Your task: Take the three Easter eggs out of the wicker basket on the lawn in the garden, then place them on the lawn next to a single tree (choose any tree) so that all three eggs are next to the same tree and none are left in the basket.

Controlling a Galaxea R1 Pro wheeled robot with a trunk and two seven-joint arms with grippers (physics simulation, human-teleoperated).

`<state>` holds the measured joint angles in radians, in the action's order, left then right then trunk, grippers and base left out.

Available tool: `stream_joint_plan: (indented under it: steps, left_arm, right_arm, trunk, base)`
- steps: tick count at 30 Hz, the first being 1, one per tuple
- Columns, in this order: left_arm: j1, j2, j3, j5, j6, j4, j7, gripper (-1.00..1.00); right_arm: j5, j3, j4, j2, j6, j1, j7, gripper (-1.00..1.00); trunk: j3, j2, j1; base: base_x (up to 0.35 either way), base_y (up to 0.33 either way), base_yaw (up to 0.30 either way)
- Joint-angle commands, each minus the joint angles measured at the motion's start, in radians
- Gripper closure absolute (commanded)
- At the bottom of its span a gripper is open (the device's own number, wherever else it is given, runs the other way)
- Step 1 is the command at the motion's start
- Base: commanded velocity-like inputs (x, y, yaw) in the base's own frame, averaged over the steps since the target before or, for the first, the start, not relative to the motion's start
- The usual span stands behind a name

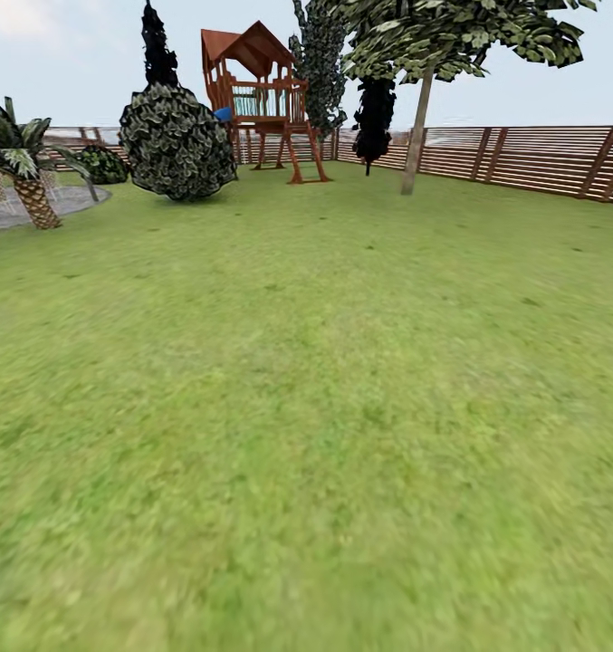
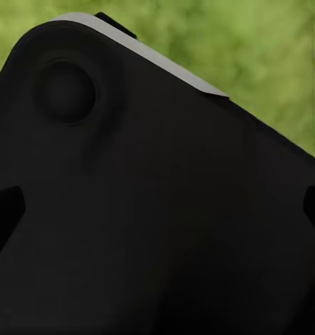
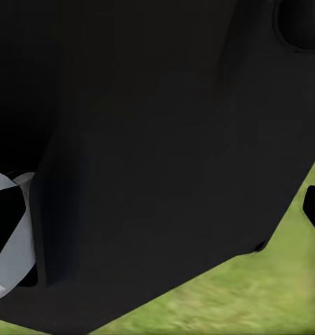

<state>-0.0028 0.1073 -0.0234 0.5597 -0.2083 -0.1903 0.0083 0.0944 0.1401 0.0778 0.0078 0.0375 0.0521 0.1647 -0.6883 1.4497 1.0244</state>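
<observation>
Green short-grass lawn [image 1: 306, 407] ahead, no basket visible. Claw states: cannot tell. Best steered toward pale grey-brown straight-trunked tree [image 1: 418, 127] at one o'clock, scanning.

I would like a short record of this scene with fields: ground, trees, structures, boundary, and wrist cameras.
ground: the lawn, short green grass
trees: the tree with pale trunk, just right of centre; palm at left; round dark bush
structures: wooden play tower at the back
boundary: slatted wooden fence
gravel: grey patch by the palm
wrist cameras: dark robot body close up, grass behind; fingers state cannot be told
</observation>
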Motion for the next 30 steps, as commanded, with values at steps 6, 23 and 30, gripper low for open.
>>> stream_joint_plan:
  steps: [6, 23, 30]
  left_arm:
    - [0.000, 0.000, -0.003, 0.005, -0.003, 0.000, 0.001, -1.00]
    - [0.000, 0.000, -0.003, 0.005, -0.003, 0.000, 0.001, -1.00]
    - [0.000, 0.000, -0.003, 0.005, -0.003, 0.000, 0.001, -1.00]
  right_arm:
    - [0.010, 0.001, 0.002, 0.000, 0.004, 0.000, 0.002, -1.00]
    - [0.010, 0.001, 0.002, 0.000, 0.004, 0.000, 0.001, -1.00]
    - [0.010, 0.001, 0.002, 0.000, 0.004, 0.000, 0.002, -1.00]
  trunk:
    - [-0.001, 0.000, 0.001]
    - [-0.001, 0.000, 0.001]
    - [-0.001, 0.000, 0.001]
  base:
    - [0.343, -0.089, 0.000]
    - [0.343, -0.089, 0.000]
    - [0.343, -0.089, 0.000]
